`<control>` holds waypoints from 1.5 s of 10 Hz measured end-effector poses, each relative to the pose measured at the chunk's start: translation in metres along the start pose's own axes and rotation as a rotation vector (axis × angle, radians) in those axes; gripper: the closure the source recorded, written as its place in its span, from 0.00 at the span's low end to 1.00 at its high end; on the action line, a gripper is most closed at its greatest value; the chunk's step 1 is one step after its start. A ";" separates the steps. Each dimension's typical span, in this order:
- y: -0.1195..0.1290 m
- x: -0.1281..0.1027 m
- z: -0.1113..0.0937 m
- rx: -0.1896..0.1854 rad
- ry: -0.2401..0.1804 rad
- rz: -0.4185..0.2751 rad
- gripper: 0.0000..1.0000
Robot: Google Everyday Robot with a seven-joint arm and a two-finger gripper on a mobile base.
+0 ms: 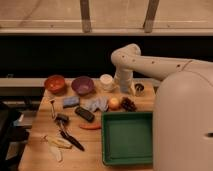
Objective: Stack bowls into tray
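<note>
Bowls outside tray

Orange-red bowl (55, 83) and purple bowl (82, 85) sit side by side, upper left of the table (90, 150), well apart from the green tray (127, 140) at lower centre. The gripper (134, 90) hangs spread just right of the white cup (106, 81).

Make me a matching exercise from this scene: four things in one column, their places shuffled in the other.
Things:
1. orange-red bowl
2. purple bowl
3. green tray
4. gripper

Places:
a. at the back, just right of the white cup
b. leftmost in the back row
c. front right, nearest the camera
d. between the orange-red bowl and the white cup

Pairs: 1-b, 2-d, 3-c, 4-a
</note>
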 end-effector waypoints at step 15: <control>0.177 0.012 -0.015 -0.157 -0.100 -0.313 0.20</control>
